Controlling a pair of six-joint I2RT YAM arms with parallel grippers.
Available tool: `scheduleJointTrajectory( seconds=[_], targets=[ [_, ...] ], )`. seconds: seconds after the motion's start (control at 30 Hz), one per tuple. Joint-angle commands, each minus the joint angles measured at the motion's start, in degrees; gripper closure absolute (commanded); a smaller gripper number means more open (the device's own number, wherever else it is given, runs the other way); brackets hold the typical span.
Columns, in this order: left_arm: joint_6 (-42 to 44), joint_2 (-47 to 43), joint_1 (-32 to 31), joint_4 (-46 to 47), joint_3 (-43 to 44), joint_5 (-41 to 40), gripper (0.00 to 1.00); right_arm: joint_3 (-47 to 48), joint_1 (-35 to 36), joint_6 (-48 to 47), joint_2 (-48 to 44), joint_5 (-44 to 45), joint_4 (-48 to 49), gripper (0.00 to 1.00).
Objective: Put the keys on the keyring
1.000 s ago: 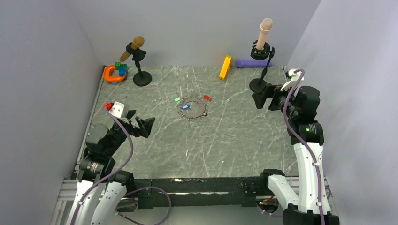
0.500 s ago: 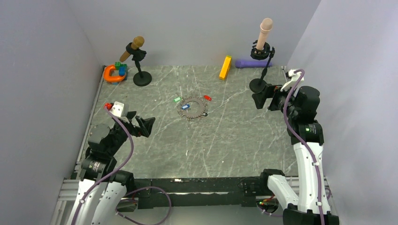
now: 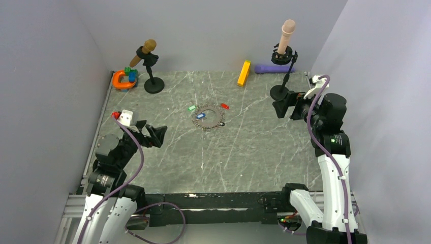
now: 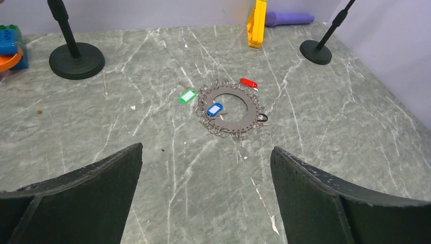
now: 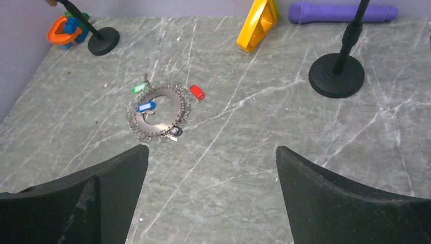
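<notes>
The grey keyring (image 3: 217, 117) lies flat at the table's middle; it also shows in the left wrist view (image 4: 239, 125) and the right wrist view (image 5: 174, 101). A blue key (image 3: 202, 116) (image 4: 214, 109) lies on its band. A green key (image 3: 191, 108) (image 4: 187, 96) lies at its left rim, a red key (image 3: 224, 106) (image 5: 196, 92) just off its far right rim, and a black key (image 3: 221, 123) (image 5: 175, 131) at its near right rim. My left gripper (image 3: 158, 136) (image 4: 207, 148) is open and empty, well to the left of the ring. My right gripper (image 3: 279, 108) (image 5: 212, 148) is open and empty, far to the right.
A black stand (image 3: 154, 84) holding a brown mic stands at the back left beside an orange C-shaped toy (image 3: 122, 80). A yellow block (image 3: 244, 73), a purple cylinder (image 3: 272, 68) and a second stand (image 3: 280, 92) are at the back right. Grey walls enclose three sides.
My left arm has barely moved. The right arm, the ring and the keys have not moved.
</notes>
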Motion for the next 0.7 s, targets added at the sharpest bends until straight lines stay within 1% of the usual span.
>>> scheduleJointTrajectory(
  seconds=[0.0,0.23,0.33,0.37,0.43,0.47,0.5,0.53,0.57,0.6,0.67],
  targets=[
    [-0.8,-0.3,0.2,1.4,-0.2,-1.7,0.01,0.6,-0.3,1.1,-0.1,-1.4,2.5,0.00],
    [2.4,-0.1,0.2,0.3,0.6,-5.0,0.01,-2.1,-0.7,1.6,-1.1,-3.5,4.8,0.00],
    [2.6,-1.2,0.2,3.0,-1.7,-5.6,0.01,-2.5,-1.8,1.2,-1.9,-3.8,5.5,0.00],
    [2.0,-1.6,0.3,2.2,-1.4,-6.7,0.01,-2.0,-2.5,1.1,-1.8,-4.0,5.0,0.00],
    [2.5,-2.8,0.3,0.9,0.1,-5.6,0.01,-2.2,-4.9,2.6,-2.3,-5.8,6.4,0.00],
    [1.3,-3.5,0.1,0.8,0.4,-5.9,0.01,-1.2,-6.7,3.7,-2.1,-8.6,5.4,0.00],
    [2.4,-4.0,-0.8,-2.6,2.0,-6.0,0.01,-1.1,-10.8,5.5,-2.5,-13.6,5.0,0.00],
    [4.3,-4.4,-1.7,-4.8,1.9,-6.7,0.01,-2.9,-15.5,8.4,-4.2,-19.2,8.0,0.00],
    [5.5,-5.1,-2.3,-5.3,0.6,-8.3,0.01,-5.7,-18.6,11.0,-6.4,-22.4,11.6,0.00],
    [6.6,-5.6,-2.5,-4.6,-0.6,-10.1,0.01,-7.3,-19.5,11.5,-7.7,-23.4,13.2,0.00],
    [5.9,-6.3,-2.4,-3.3,-1.3,-13.1,0.01,-7.2,-19.6,9.4,-7.8,-23.6,10.7,0.00]
  ],
)
